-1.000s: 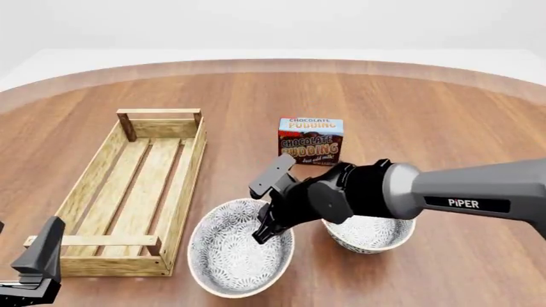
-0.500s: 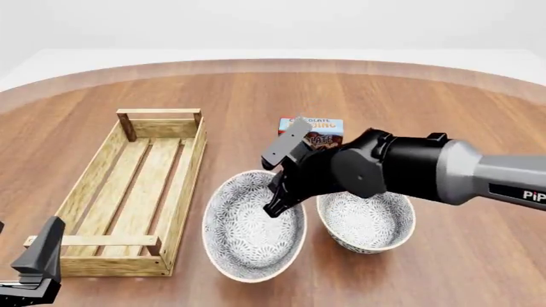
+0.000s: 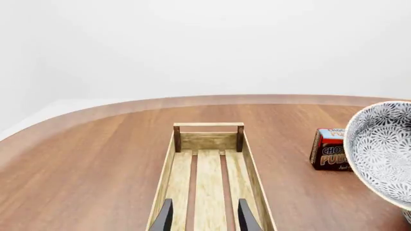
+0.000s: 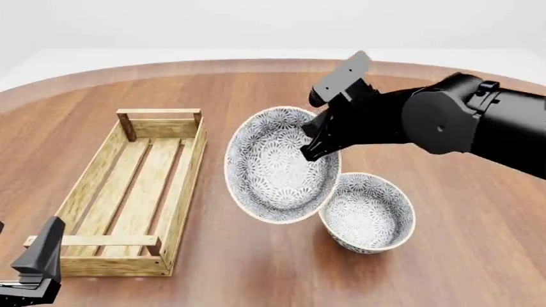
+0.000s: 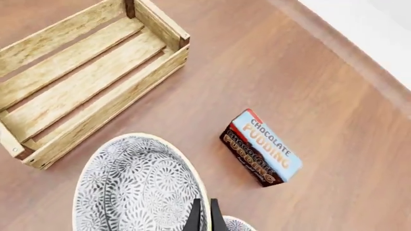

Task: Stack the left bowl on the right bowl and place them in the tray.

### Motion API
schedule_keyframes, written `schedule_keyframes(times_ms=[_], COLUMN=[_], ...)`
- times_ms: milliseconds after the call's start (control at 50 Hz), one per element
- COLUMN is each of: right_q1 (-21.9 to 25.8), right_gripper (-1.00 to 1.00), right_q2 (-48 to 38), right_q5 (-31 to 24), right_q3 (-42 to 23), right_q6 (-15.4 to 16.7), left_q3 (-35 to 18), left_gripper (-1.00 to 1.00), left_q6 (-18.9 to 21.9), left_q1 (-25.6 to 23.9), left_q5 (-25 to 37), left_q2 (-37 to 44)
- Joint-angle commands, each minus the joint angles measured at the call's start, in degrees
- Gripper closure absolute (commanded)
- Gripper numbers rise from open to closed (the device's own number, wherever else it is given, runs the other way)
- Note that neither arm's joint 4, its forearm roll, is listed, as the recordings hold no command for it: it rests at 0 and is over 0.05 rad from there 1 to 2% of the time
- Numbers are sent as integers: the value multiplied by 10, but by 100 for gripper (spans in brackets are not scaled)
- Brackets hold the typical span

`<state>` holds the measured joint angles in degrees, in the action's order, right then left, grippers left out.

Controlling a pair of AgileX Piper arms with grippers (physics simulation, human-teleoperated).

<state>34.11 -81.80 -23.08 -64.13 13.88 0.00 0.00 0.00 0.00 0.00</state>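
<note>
The left bowl (image 4: 277, 166), white with a grey floral pattern, hangs tilted in the air with my right gripper (image 4: 318, 146) shut on its far rim. In the right wrist view the bowl (image 5: 138, 187) fills the low part, with the fingers (image 5: 194, 216) pinching its edge. The matching right bowl (image 4: 369, 214) stands on the table, just below and right of the raised one. The light-wood tray (image 4: 183, 185) lies to the left. My left gripper (image 4: 38, 259) stays at the near left edge, open (image 3: 205, 219) and pointing along the tray (image 3: 209, 126).
A chocolate pudding box (image 5: 262, 147) lies on the table beyond the bowls; it also shows in the left wrist view (image 3: 329, 150) but is hidden behind the raised bowl and the gripper in the front view. The round table's far edge (image 4: 273, 62) curves behind.
My right gripper has lifted the left bowl off the table, up and toward the back right, tilting it. The right bowl, tray and left arm have not moved.
</note>
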Motion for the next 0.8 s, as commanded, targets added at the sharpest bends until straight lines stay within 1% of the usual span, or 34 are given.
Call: schedule_keyframes(times_ms=[20,40,60,100,140,200,220,300,340,440,600,620,640,720,740,800], right_q1=[-79,-79,-84,-94,-98,-104,-104,-112,-119,-130,-146,-147,-147,-155,-159,-167], right_gripper=[100,100,100,100,100,100,100,100,100,100,100,100,100,100,100,100], right_q2=[82,83,94,100,106,111,115,123,126,131,139,141,141,149,152,155], right_q5=[0,0,-1,-3,-3,-1,0,5,11,21,49,53,53,69,79,89], right_q3=[-13,-13,-16,-15,-12,-6,-3,11,22,43,91,98,98,123,137,152], right_q6=[-33,-33,-62,-71,-93,-93,-110,-139,-149,-157,-188,-196,-196,-210,-220,-230], left_q3=[0,0,0,0,0,0,0,0,0,0,0,0,0,0,0,0], left_gripper=[-100,-100,-100,-100,-100,-100,-100,-100,-100,-100,-100,-100,-100,-100,-100,-100], left_q6=[0,0,0,0,0,0,0,0,0,0,0,0,0,0,0,0], left_q1=[0,0,0,0,0,0,0,0,0,0,0,0,0,0,0,0], left_q5=[0,0,0,0,0,0,0,0,0,0,0,0,0,0,0,0], left_q2=[0,0,0,0,0,0,0,0,0,0,0,0,0,0,0,0])
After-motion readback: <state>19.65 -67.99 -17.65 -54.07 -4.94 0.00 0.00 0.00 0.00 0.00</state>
